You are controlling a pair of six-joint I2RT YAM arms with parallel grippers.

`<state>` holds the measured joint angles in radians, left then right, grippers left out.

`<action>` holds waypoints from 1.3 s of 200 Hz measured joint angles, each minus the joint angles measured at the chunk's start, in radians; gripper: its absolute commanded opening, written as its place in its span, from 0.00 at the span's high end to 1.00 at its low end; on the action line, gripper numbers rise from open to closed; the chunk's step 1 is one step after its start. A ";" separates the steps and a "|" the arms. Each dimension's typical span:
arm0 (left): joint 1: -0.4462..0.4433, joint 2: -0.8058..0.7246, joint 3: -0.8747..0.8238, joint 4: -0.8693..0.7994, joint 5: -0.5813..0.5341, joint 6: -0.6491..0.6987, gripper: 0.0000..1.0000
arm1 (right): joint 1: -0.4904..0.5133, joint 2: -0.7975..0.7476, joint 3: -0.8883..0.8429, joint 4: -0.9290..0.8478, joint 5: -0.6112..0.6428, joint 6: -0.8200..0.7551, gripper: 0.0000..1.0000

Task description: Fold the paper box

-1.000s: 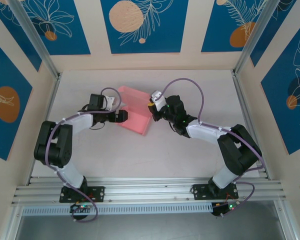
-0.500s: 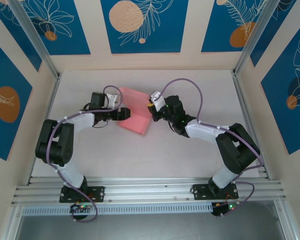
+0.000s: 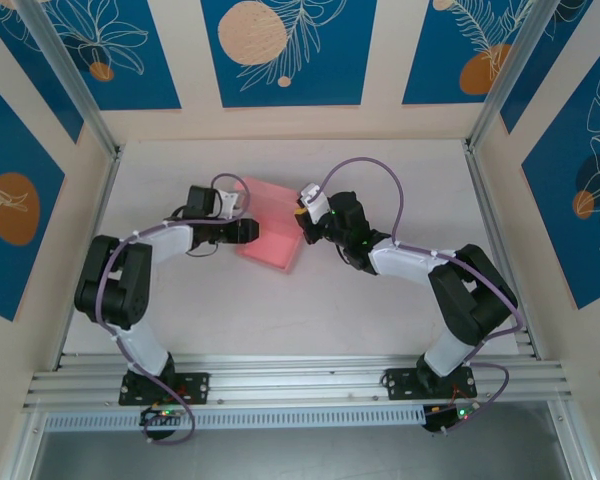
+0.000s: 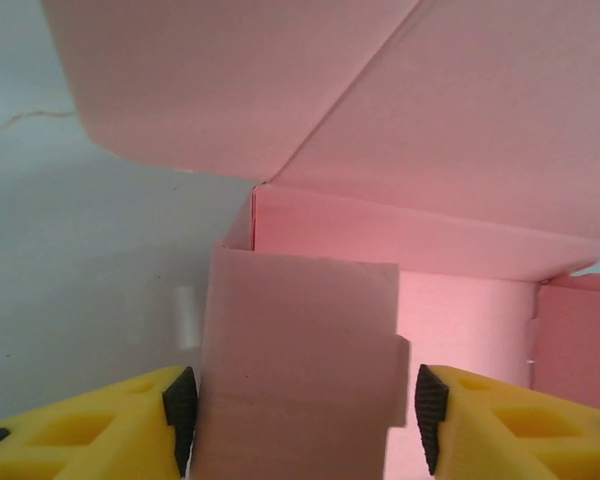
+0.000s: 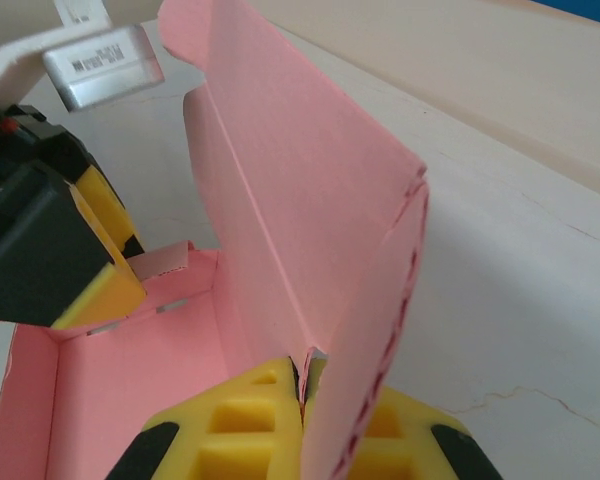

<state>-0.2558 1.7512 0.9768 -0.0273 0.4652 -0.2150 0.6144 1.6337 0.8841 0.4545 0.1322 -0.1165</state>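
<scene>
Pink card out in the middle of the table (image 3: 400,180): paper box (image 3: 270,232) lying open, wedged between both grippers. Left gripper (image 3: 248,230) in at the box's left edge, jaws spread, small side flap (image 4: 298,350) standing upright between the yellow fingers (image 4: 100,430), pads just beside its two edges, touching or not, cannot tell. Right gripper (image 3: 302,222) at the box's right side, pressed together, pinching the raised lid panel (image 5: 310,200) at its lower edge, panel tilted up over the pink tray

paper box (image 3: 272,238): matt pink thin card | fingers (image 4: 80,437): smooth yellow plastic, black pads | worktop (image 3: 380,310): pale, smooth, matt
</scene>
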 measured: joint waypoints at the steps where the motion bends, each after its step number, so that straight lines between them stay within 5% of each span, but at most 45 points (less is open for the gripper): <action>1: -0.001 0.000 0.000 -0.001 -0.001 0.002 0.44 | 0.000 0.000 0.000 0.000 0.000 0.000 1.00; 39: -0.029 0.022 0.004 -0.044 -0.077 0.046 0.56 | 0.000 0.000 0.000 -0.007 0.003 0.000 1.00; 89: -0.043 0.022 0.026 -0.065 -0.088 0.048 0.36 | 0.001 0.000 0.000 -0.008 0.003 0.000 1.00; 149: -0.044 0.022 0.095 -0.127 -0.053 -0.019 0.33 | 0.001 0.002 0.000 -0.005 0.003 0.000 1.00; 202: -0.044 0.021 0.100 -0.148 -0.047 -0.049 0.40 | 0.001 0.007 0.002 -0.005 0.003 0.000 1.00; 260: -0.044 0.022 0.100 -0.157 -0.067 -0.060 0.58 | 0.001 0.008 0.006 -0.006 0.011 0.000 1.00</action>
<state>-0.2996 1.7729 1.0771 -0.1844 0.3985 -0.2752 0.6151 1.6413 0.8906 0.4480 0.1432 -0.1169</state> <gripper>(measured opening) 0.450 0.061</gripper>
